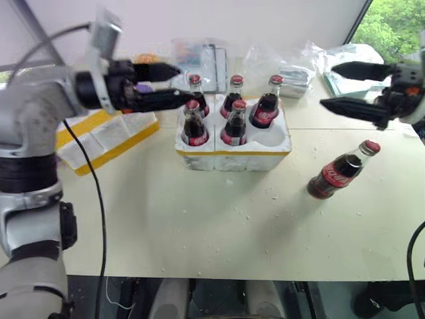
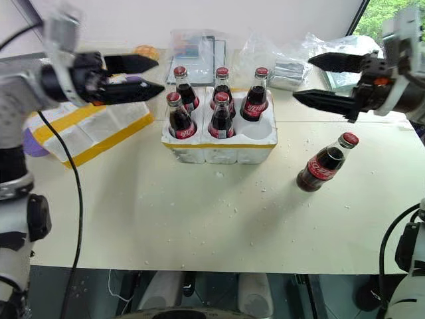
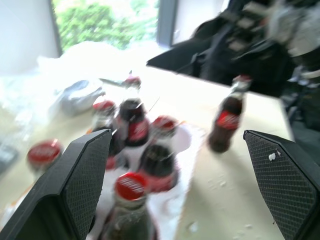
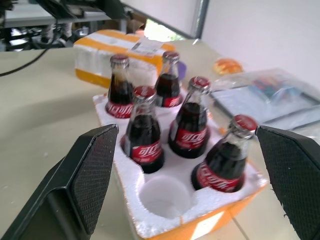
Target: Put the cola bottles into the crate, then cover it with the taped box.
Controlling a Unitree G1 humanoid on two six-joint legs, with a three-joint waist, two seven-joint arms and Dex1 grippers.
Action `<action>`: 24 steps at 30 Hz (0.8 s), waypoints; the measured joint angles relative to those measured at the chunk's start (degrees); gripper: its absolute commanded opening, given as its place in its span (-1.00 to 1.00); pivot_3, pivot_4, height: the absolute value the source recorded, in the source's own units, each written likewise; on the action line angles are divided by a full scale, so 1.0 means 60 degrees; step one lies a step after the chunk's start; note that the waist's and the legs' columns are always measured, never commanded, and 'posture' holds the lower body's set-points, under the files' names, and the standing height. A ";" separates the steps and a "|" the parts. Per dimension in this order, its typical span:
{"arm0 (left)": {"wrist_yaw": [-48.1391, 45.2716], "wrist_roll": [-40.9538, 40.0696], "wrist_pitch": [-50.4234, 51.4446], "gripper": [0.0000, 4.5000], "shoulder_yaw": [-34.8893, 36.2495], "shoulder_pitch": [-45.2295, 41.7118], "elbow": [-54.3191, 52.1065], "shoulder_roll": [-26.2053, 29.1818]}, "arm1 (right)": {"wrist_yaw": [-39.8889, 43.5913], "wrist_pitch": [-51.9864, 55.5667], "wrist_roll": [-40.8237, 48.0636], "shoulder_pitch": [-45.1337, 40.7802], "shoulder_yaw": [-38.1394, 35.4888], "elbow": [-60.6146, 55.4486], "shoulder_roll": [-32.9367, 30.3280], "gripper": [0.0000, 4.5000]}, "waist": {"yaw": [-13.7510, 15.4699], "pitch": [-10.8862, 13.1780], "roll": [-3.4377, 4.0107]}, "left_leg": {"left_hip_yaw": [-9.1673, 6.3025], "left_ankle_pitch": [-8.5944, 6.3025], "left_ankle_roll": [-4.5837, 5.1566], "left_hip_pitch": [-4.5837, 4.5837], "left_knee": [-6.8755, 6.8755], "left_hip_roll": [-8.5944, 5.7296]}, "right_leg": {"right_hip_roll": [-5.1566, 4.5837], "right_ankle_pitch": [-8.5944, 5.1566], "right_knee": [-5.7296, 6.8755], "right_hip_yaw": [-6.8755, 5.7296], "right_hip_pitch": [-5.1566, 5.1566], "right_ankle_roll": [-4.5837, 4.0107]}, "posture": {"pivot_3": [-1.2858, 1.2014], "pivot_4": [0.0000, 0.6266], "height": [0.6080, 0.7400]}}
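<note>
Glass, smooth and breakable, the last cola bottle (image 1: 342,169) stands on the worktop (image 1: 212,219) at four o'clock from the crate (image 1: 232,143); best gripped around its body. Left gripper (image 1: 174,83) and right gripper (image 1: 330,85) hover wide open, empty.

the left gripper (image 1: 171,84) reaches in level from the left, fingers spread wide and empty. the right gripper (image 2: 311,80) (also level) points inward from the right, its fingers wide apart, holding nothing.
</note>
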 measured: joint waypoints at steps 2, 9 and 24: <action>-0.0083 -0.0191 0.0143 0.97 -0.0152 0.0029 -0.0069 -0.0045 | -0.0368 0.0180 0.0080 0.0358 -0.0504 -0.0063 -0.0037 1.00 | -0.0012 0.0000 0.0000 | 0.0005 0.0000 0.0000 0.0018 0.0004 -0.0001 | 0.0000 0.0000 -0.0001 0.0004 0.0020 0.0000 | 0.03 -0.52 0.96; -0.0137 0.0194 -0.0490 0.97 -0.1453 0.0130 0.0413 -0.0952 | -0.1364 0.1054 0.0304 0.3519 -0.3412 -0.1457 -0.0116 1.00 | -0.0005 0.0000 -0.0001 | 0.0004 -0.0001 0.0003 0.0063 -0.0010 0.0000 | 0.0000 -0.0001 -0.0022 0.0003 0.0072 -0.0001 | 0.03 -0.52 0.96; -0.1344 0.0785 -0.1508 0.97 -0.2527 0.0169 0.0708 -0.1073 | -0.2003 0.1655 0.1153 1.0473 -0.7136 -0.5810 0.2967 1.00 | -0.0035 -0.0026 -0.0009 | 0.0010 -0.0004 0.0004 0.0170 -0.0018 0.0011 | 0.0008 -0.0025 -0.0059 0.0022 0.0173 -0.0039 | 0.03 -0.52 0.96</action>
